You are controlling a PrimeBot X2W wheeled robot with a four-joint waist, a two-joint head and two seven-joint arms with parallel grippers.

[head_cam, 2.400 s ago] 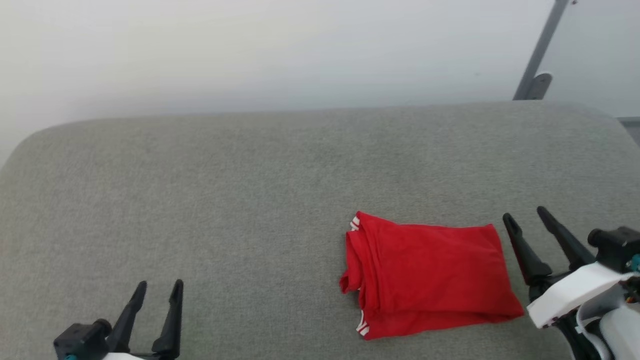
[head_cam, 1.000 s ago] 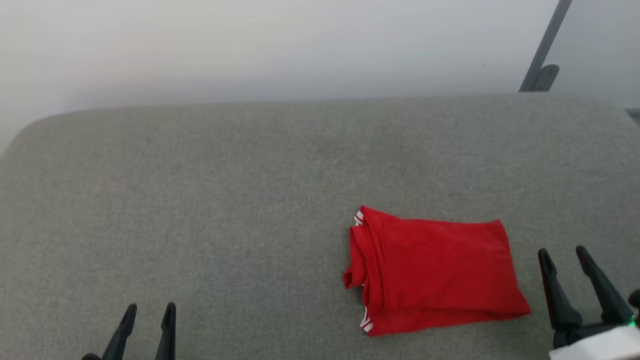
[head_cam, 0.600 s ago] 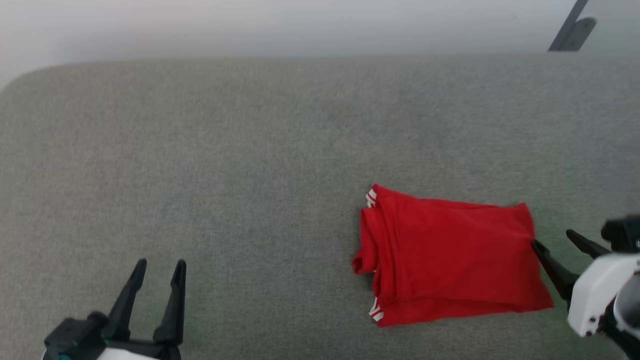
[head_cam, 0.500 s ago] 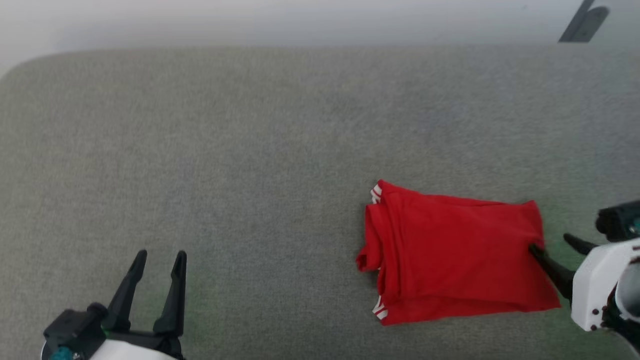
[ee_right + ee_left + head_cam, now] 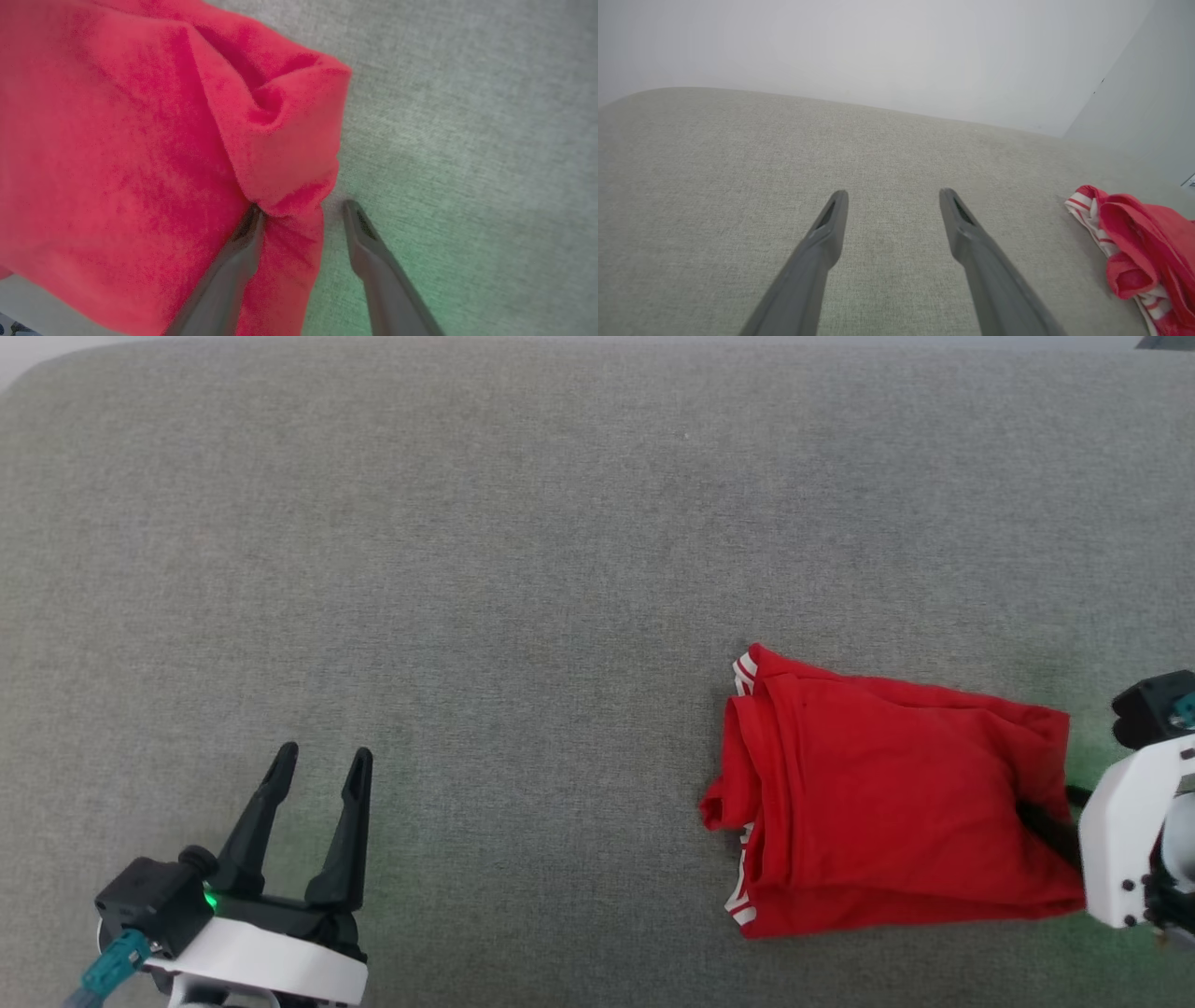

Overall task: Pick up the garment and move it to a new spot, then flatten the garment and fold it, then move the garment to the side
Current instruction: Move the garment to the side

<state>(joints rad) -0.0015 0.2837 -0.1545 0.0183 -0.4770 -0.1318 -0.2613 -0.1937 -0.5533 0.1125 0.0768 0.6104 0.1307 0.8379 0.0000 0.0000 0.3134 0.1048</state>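
Two grippers in frame. Folded red T-shirt [image 5: 887,803] lies flat on the grey upholstered surface [image 5: 467,569], near right, with striped trim along its left edge. Right gripper [image 5: 302,207] is at the shirt's right edge: jaws apart, not clamped, one finger [image 5: 233,261] tucked against a raised fold of cloth, the other on bare upholstery just beside the hem. Left gripper [image 5: 324,756] is near left, jaws spread, holding nothing, well apart from the shirt.

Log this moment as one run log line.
garment: folded, on grey cushion | right gripper: open, straddling garment's edge | left gripper: open, empty, apart from garment
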